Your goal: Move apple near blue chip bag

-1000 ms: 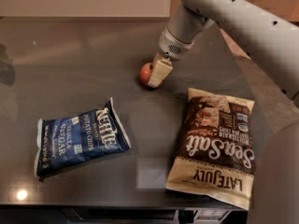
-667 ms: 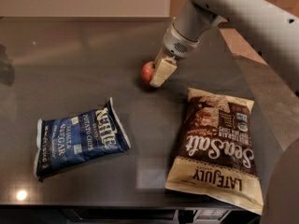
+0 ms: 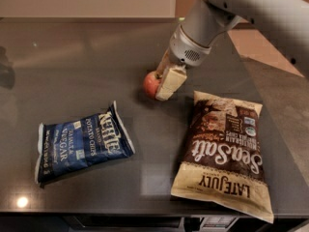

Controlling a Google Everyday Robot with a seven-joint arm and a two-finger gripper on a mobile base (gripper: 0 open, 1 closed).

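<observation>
The small red-orange apple [image 3: 149, 83] sits at mid-table, held between the cream fingers of my gripper [image 3: 158, 87]. The gripper reaches down from the upper right and is closed on the apple. One finger [image 3: 170, 81] shows on the apple's right side; the other is mostly hidden behind it. The blue chip bag [image 3: 83, 142], navy with white "Kettle" lettering, lies flat to the front left, well apart from the apple and gripper.
A larger brown-and-cream Sea Salt chip bag [image 3: 223, 153] lies at the front right, just below the gripper. The dark grey table [image 3: 72, 62] ends at a front edge [image 3: 145, 210] along the bottom. The grey arm [image 3: 251, 4] crosses the upper right.
The gripper and the apple have shifted together a little toward the front of the table. Both bags have stayed put.
</observation>
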